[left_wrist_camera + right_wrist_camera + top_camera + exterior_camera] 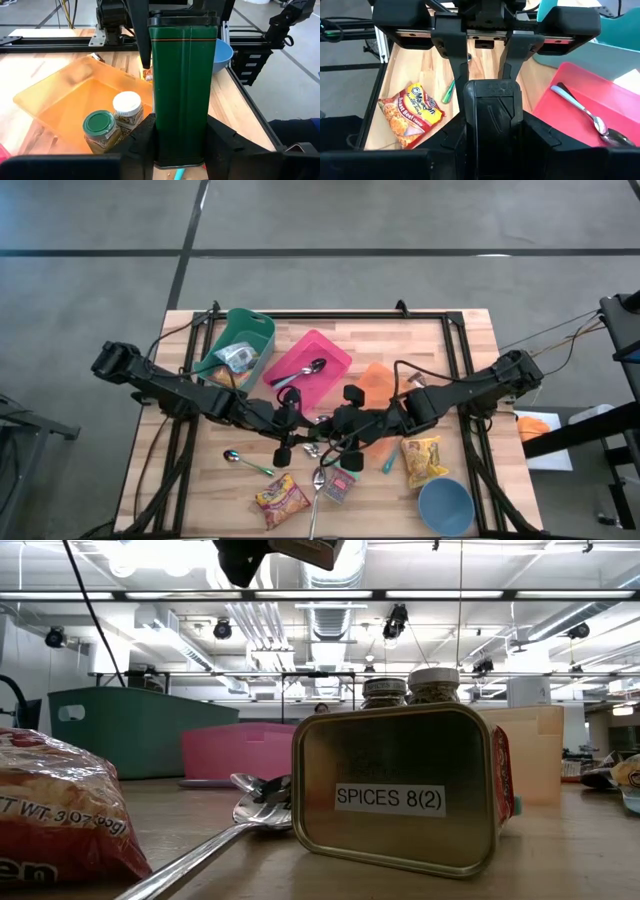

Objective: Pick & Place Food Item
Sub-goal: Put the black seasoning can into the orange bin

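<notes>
A tall green tin [182, 90] with a black cap hangs above the table's middle, between my two grippers. My left gripper [182, 150] reaches in from the table's left and is shut on the tin's near end. My right gripper [492, 125] comes from the table's right and is shut on the capped end. In the high view the two grippers meet: the left gripper [298, 420] and the right gripper [338, 420]. In the right wrist view the tin [492, 115] looks dark. My left gripper pinches the two side faces of the tin's uncapped end [162, 142] between its fingers. It comes from the table's left, slanting a little downward, and the tin runs on lengthwise ahead of the fingers, clear of the table. My right gripper has its two fingers on either side of the tin's capped end [492, 97], pinching it. It comes from the table's right, slanting downward, opposite the left gripper. The tin stays clear of the table between both holds.
An orange bin [60, 95] holds two spice jars [102, 130]. A pink tray [325, 350] with a spoon and a green bin [240, 335] stand farther back. Noodle packets [283, 498], a spice tin [400, 790], spoons and a blue bowl [445, 505] lie near the front edge.
</notes>
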`<state>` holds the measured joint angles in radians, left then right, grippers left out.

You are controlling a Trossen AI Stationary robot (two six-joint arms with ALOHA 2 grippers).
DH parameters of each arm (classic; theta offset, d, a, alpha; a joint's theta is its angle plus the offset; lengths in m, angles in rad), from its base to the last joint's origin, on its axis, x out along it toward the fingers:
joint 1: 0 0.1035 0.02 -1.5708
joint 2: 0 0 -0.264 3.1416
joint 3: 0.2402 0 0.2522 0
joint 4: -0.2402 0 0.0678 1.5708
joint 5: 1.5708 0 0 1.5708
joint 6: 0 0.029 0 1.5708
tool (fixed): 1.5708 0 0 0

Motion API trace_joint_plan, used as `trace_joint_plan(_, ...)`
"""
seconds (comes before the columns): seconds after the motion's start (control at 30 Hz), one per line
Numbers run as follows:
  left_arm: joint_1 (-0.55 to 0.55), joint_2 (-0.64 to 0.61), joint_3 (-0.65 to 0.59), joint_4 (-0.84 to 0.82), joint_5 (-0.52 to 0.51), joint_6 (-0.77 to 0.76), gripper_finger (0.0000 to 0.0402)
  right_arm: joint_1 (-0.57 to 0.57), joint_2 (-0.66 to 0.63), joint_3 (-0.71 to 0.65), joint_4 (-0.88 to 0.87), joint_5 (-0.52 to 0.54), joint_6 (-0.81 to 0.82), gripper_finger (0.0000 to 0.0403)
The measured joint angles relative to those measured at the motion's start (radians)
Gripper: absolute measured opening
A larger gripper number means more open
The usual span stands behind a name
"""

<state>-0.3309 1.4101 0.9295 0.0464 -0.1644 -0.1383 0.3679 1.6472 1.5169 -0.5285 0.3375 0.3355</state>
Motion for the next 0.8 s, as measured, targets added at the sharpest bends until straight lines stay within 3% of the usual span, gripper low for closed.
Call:
trace_joint_plan(0.2,0.000,-0.002,0.000,-0.014,-0.005,-0.019,0.0253,0.001,-0.038,0.002,-0.126,0.050,0.065,0.0118)
trace_joint_plan(0.37,-0.001,-0.004,0.001,-0.026,0.003,-0.046,0.0325,-0.001,-0.082,0.001,-0.272,0.153,0.156,0.0118)
trace_joint_plan(0.5,-0.001,-0.009,0.001,-0.026,0.000,-0.058,0.0347,0.001,-0.117,0.001,-0.367,0.188,0.216,0.0118)
trace_joint_plan(0.8,-0.001,-0.039,0.001,-0.080,0.000,-0.099,0.0351,0.000,-0.197,-0.034,-0.516,0.245,0.347,0.0118)
